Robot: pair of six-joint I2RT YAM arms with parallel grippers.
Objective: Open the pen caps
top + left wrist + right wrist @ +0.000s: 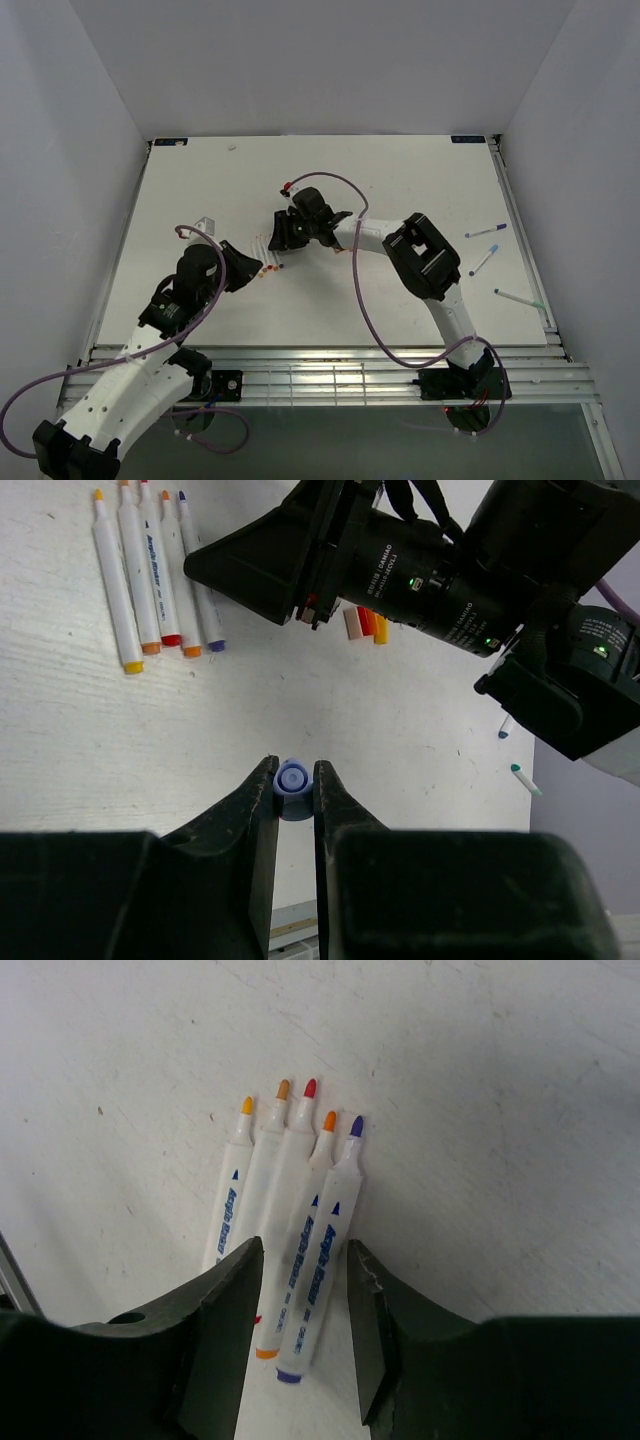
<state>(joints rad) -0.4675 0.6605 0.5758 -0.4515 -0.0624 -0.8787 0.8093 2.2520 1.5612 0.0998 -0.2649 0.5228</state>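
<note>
Left gripper (294,772) pinches 1 blue cap (291,779) between its fingertips. Right gripper (303,1255) part open, empty, hovering over 5 uncapped pens (290,1190) printed "Acrylic Marker". 4 loose caps (366,623) lie under its motor (420,580), labelled "DAMIAO".

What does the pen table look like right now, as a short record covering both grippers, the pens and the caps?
left gripper: shut on a bluish cap, well above the table
right gripper: open, holding nothing, over the uncapped pens
uncapped pens: five, side by side, coloured tips bare
loose caps: red, orange and yellow, lying together on the table
other pens: three, scattered at the table's right side
</note>
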